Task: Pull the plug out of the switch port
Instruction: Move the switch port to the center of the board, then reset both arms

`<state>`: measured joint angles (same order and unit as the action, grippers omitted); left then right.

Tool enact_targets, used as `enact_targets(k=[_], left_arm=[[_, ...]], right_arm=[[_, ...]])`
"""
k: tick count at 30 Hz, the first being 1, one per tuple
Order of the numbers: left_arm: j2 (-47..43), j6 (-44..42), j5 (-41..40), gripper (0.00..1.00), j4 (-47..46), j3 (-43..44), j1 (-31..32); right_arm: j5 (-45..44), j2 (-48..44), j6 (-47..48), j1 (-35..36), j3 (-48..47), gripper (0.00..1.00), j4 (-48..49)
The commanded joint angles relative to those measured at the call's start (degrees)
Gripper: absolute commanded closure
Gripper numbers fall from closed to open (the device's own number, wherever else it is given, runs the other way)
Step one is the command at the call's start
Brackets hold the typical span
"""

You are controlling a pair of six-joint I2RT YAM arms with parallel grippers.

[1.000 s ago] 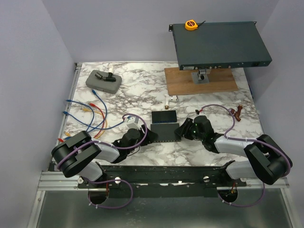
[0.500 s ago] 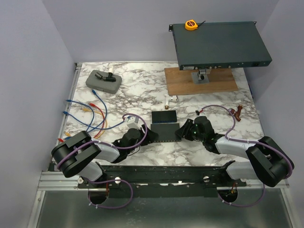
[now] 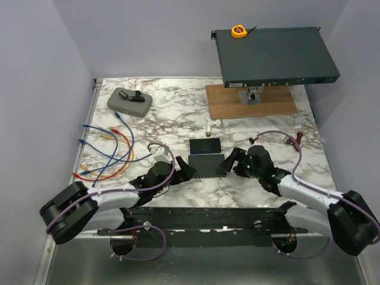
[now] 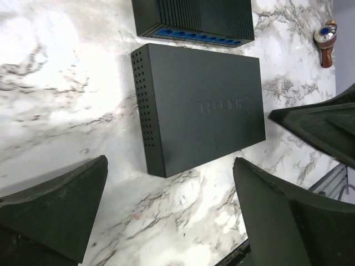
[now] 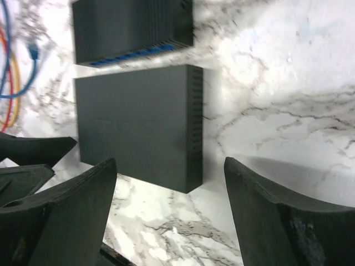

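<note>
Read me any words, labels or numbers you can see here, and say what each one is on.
No text here is legible.
Raised logo on the lid of the small black switch: too faint to read in either wrist view.
Face label on the yellow tape measure: too small to read.
Front-panel markings on the rack unit: too small to read.

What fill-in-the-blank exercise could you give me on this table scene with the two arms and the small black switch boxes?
The round yellow tape measure lies ____ the large dark metal rack unit.
The loose blue, red and yellow cables lie on the ____ side of the marble table.
The left gripper and right gripper flank the flat black plastic switch box, both with jaws ____.
Missing words: on top of; left; open.
</note>
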<state>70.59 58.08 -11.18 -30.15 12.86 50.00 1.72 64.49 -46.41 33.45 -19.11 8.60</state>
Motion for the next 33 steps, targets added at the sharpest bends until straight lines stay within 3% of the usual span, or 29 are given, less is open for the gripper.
enact_targets(k=[1, 5, 8, 13, 19, 21, 26, 33], left_arm=[[-14.42, -0.61, -5.70, 0.02, 24.45, 0.51, 0.36], [-30.96, 2.20, -13.21, 0.02, 41.90, 2.55, 0.35], [-41.05, -0.33, -15.81, 0.02, 46.91, 2.66, -0.11], [-49.20, -0.87, -20.69, 0.02, 56.79, 6.07, -0.69], [-47.96, 5.87, -25.51, 0.02, 65.25, 9.53, -0.87], [-46.17, 9.13, -26.25, 0.02, 67.57, 10.76, -0.87], [-41.94, 13.96, -26.44, 0.02, 70.63, 13.96, -0.87], [-40.86, 13.19, -25.45, 0.02, 70.23, 15.88, -0.90]], right_arm=[[-2.68, -9.12, 4.62, 0.43, -4.55, 0.18, -11.42], [-5.01, -21.81, 10.76, 0.47, -3.80, 0.18, -14.88], [-5.72, -32.39, 15.16, 0.63, -1.81, 0.19, -14.93], [-8.87, -31.17, 15.85, 1.17, -2.23, 0.20, -16.27], [-18.61, -26.69, 12.57, 1.17, -3.73, 0.11, -16.04], [-18.42, -26.49, 9.57, 1.18, -3.75, 0.00, -15.40], [-14.10, -30.78, 9.62, 1.33, -1.68, 0.00, -7.65], [-16.09, -26.63, 12.17, 3.64, -4.43, 0.00, -8.47]])
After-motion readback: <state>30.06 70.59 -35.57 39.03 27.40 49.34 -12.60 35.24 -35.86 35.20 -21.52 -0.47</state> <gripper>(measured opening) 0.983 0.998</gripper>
